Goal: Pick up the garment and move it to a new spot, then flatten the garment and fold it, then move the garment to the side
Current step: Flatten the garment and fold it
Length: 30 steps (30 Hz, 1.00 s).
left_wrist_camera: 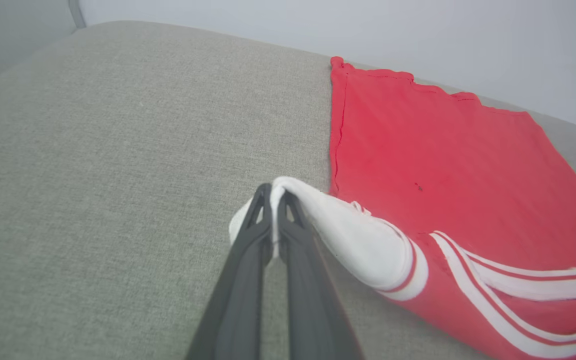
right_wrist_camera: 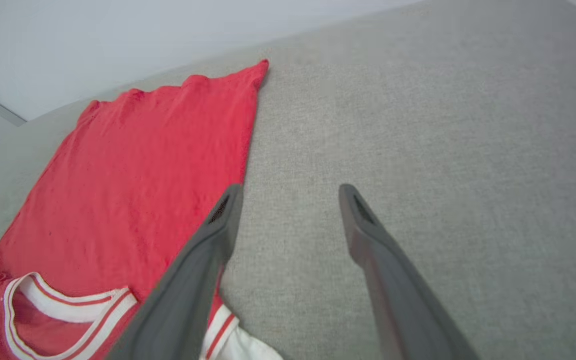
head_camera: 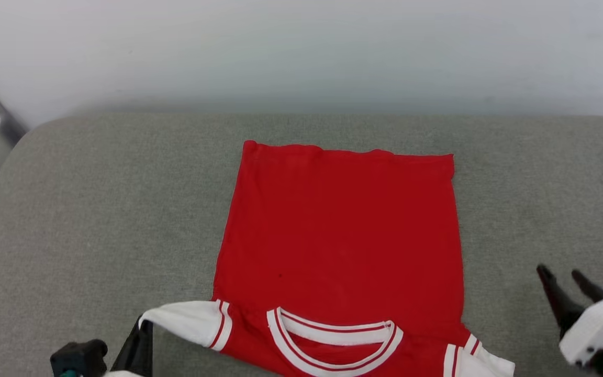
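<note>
Two grippers, two diff. states: the left gripper (left_wrist_camera: 273, 195) is pinched tight on the tip of the white left sleeve (left_wrist_camera: 353, 240), fingers together w/ cloth btw them and the sleeve raised a bit off the grey cushion (head_camera: 97, 209). The right gripper (right_wrist_camera: 290, 192) hangs w/ fingers spread wide, holding nothing, just beside the right edge of the garment (head_camera: 338, 235) and near the other sleeve (head_camera: 482, 361). The garment lies mid-cushion, body spread flat and fairly smooth, plain red side up (no lettering visible), collar (head_camera: 333, 340) toward the robot, hem (head_camera: 348, 152) toward the wall (head_camera: 301, 52). Judging by that, pick-and-move looks done and flattening approx. finished. The step in hand is prob. the start of the fold, i.e. bringing the left sleeve inward over the red body. The next move calls for carrying the pinched sleeve across toward the centre line w/o dragging the whole shirt, laying it flat, then letting go. The right gripper would likely need to drop and close on the other sleeve for the matching fold. Cloth looks light, so a low pull could bunch the shoulder.
</note>
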Tool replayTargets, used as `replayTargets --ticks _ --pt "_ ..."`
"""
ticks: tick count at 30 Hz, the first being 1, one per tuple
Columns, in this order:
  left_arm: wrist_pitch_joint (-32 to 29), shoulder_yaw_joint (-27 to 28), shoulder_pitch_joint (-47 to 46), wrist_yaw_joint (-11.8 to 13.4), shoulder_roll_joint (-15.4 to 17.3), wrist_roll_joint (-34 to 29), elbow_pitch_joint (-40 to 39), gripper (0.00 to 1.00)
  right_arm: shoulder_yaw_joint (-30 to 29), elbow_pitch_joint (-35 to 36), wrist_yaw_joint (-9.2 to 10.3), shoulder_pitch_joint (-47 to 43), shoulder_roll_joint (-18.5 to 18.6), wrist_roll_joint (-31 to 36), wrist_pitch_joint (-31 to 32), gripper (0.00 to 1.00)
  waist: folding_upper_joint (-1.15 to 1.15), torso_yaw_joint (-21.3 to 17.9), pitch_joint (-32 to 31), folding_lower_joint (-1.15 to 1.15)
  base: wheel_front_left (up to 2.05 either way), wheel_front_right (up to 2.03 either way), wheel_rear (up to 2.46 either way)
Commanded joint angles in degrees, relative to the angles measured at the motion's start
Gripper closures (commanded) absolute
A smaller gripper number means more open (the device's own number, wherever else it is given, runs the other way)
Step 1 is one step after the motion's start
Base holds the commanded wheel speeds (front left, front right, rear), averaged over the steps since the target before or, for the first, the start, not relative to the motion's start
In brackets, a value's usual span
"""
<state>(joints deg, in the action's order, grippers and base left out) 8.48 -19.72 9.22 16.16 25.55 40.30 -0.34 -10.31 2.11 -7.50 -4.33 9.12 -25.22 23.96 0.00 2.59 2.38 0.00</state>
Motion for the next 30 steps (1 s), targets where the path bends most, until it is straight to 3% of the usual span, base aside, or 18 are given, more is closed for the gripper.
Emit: replayTargets --ticks 1,10,18,24,30 --pt "0.5 -0.12 -2.22 -0.03 -0.14 -0.91 -1.3 1.0 -1.37 -3.22 0.03 6.0 0.48 -0.07 -0.29 0.0 0.0 1.74 3.08 0.0 0.0 0.0 0.0" --pt "2.26 -3.2 -12.52 -2.97 -2.64 -3.94 -5.2 1.0 -2.43 -20.48 0.02 33.84 5.78 1.78 2.92 0.0 0.0 8.27 14.52 0.0 0.0 0.0 0.0" --pt "3.64 -5.32 -18.77 -5.17 -4.73 -5.82 -6.35 1.0 -0.19 -31.11 0.02 50.76 9.79 3.88 16.28 0.0 0.0 12.24 21.39 0.0 0.0 0.0 0.0" --pt "4.71 -5.96 -21.64 -6.53 -5.86 -6.42 -6.55 1.0 -0.21 -35.75 0.02 57.34 8.86 7.15 28.68 0.0 0.0 13.84 25.36 0.0 0.0 0.0 0.0" --pt "5.1 -5.94 -22.6 -7.31 -6.15 -6.17 -5.72 1.0 -2.7 -39.29 0.02 55.41 6.02 9.0 36.65 0.0 0.0 14.55 26.24 0.0 0.0 0.0 0.0"
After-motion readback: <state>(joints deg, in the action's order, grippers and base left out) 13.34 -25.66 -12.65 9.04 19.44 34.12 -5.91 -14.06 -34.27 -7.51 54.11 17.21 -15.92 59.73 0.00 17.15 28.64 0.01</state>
